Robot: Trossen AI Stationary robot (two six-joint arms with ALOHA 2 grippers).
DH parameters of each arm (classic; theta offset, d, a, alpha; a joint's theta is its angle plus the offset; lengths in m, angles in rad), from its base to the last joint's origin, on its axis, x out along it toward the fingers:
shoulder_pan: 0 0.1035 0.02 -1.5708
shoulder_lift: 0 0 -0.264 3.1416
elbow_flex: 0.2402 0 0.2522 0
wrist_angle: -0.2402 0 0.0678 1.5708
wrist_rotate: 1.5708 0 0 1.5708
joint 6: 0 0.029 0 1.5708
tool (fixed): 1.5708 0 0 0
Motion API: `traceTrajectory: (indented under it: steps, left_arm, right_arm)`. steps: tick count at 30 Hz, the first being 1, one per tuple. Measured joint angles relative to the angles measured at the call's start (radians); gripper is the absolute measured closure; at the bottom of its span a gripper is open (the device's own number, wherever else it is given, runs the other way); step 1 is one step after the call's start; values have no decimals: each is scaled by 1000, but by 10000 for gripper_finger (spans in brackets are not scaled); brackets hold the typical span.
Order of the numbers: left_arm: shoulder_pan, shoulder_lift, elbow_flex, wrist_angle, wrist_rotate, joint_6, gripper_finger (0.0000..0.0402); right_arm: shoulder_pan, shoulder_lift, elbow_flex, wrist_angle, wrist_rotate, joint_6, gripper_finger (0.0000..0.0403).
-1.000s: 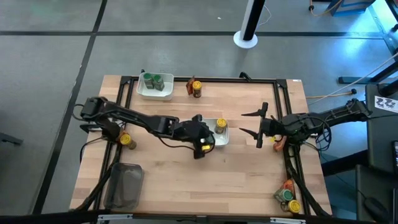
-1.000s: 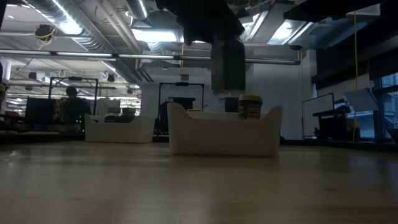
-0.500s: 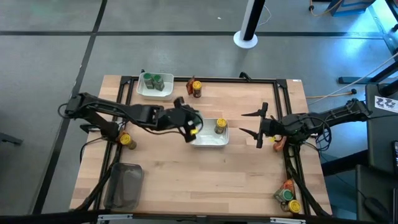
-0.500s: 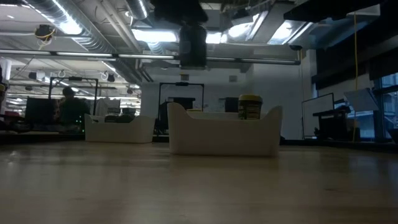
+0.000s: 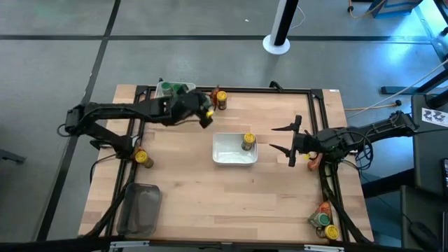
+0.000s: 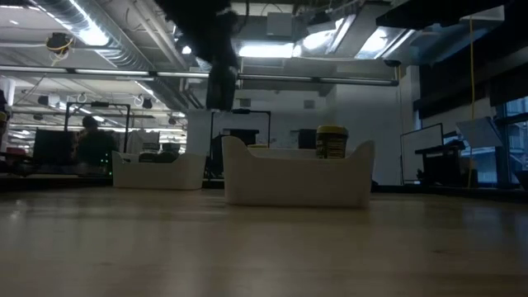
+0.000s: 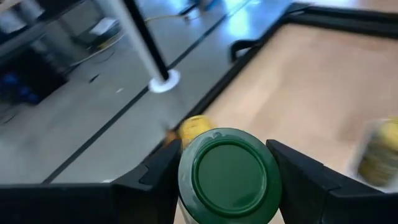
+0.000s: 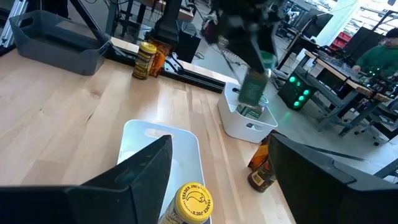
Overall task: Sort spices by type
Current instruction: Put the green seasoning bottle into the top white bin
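**Green-lidded jar gripped by your left jaws**

High view: your left gripper (image 5: 204, 114) hangs beside the far white tray (image 5: 168, 89).

Left wrist view: its jaws clamp the green-lidded jar (image 7: 228, 175).

Right wrist view: your right gripper (image 8: 214, 180) waits, jaws apart, the yellow-lidded jar (image 8: 188, 202) beyond them.

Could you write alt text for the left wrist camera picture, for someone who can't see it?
A green-lidded jar fills the foreground, gripped between the left gripper's two dark jaws. Beyond it lie the wooden table and a blurred yellow-lidded jar.
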State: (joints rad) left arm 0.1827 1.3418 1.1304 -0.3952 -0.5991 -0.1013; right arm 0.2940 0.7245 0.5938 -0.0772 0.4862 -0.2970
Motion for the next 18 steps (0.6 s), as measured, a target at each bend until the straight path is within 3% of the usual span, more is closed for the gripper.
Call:
traceTrajectory:
  steps: [10, 18]
  left_arm:
    - [222, 0, -114, 78, 2, 9, 211]
    - [313, 3, -188, 179, 6, 39, 208]
  right_arm:
    - [0, 0, 0, -1, 0, 0, 139]
    - [0, 0, 0, 0, 0, -7, 139]
